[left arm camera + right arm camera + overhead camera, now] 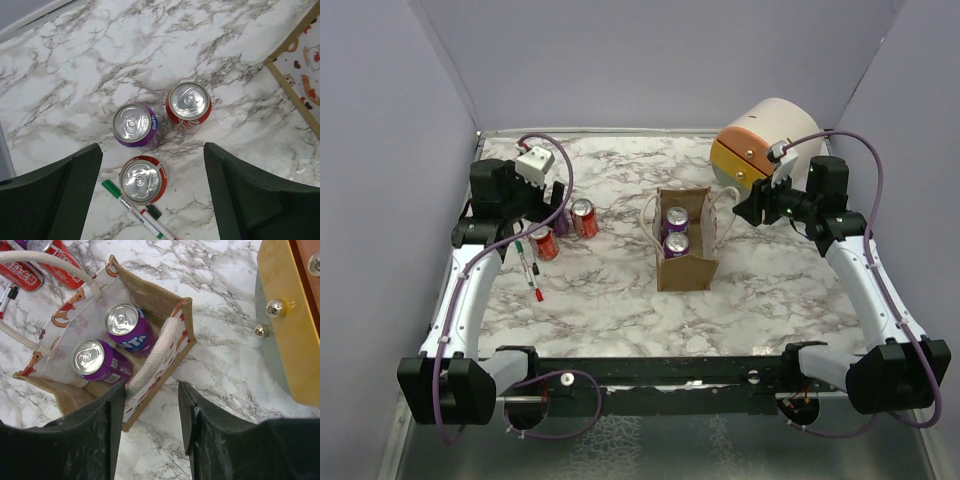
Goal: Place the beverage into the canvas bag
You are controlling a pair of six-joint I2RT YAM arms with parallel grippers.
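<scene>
Near-left of the canvas bag (687, 272), three markers (528, 262) lie on the counter (610, 290). Just past them stand three loose drinks: a near red can (142, 180), a purple can (135, 125) and a far red can (188, 105), the last two perhaps touching. The left tool (152, 150) hangs over them, spread wide and empty. Inside the bag stand two purple cans (95, 357). The right tool (150, 387) hovers at the bag's right rim, partly parted, empty. Far-right of the bag lies a cream-and-orange cylinder (765, 140).
</scene>
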